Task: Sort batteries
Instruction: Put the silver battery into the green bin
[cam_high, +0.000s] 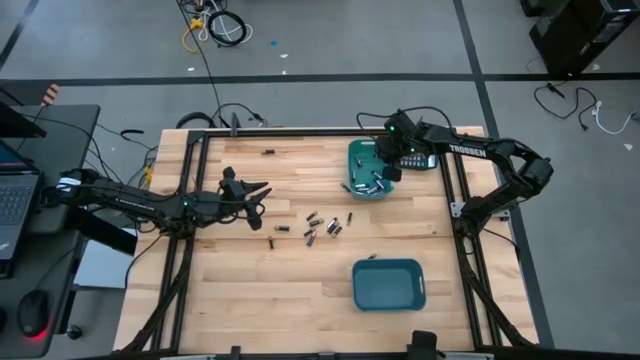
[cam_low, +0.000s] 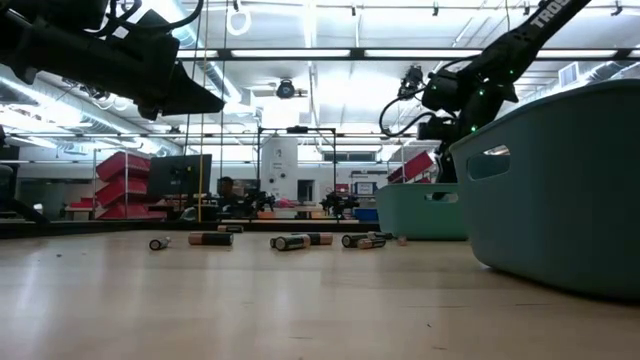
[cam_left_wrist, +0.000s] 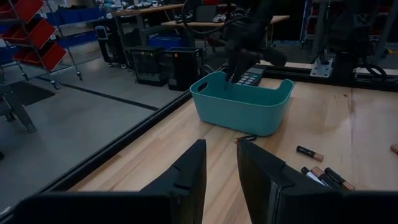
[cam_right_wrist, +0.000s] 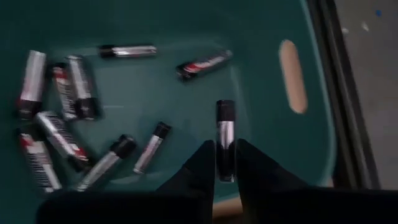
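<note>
Wooden counter | right pincer over bin at 1 o'clock, battery between slightly parted fingers, likely dropping it | left pincer slightly apart, empty, waiting at 9 o'clock | loose batteries mid-counter.

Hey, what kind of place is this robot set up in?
Probably a robotics lab or workshop. Behind the wooden table the low view shows ceiling strip lights and red racks; the left wrist view shows workbenches; cables lie on the grey floor.
</note>
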